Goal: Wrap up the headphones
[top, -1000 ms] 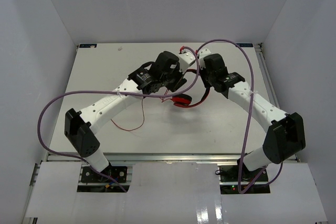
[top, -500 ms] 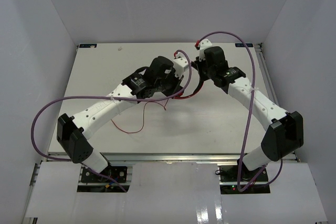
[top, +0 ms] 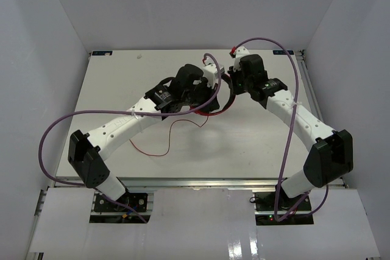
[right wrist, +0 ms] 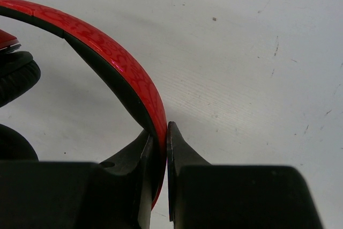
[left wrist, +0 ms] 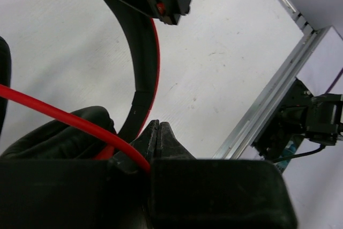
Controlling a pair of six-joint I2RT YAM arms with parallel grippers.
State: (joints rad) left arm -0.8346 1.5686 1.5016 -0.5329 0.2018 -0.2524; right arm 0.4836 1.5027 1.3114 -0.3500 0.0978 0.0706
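Looks barely begun. Gripping the headphones [right wrist: 107, 52] near the middle of the desk [top: 116, 83]: right claw [right wrist: 159, 130] clamped on the headband [left wrist: 142, 57], left claw [left wrist: 159, 128] pinched shut on the cord [left wrist: 64, 120]. Left to do: winding nearly all that slack lying loose.

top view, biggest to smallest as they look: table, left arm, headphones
1. table
2. left arm
3. headphones, smallest as seen, though mostly hidden, so their real extent is unsure
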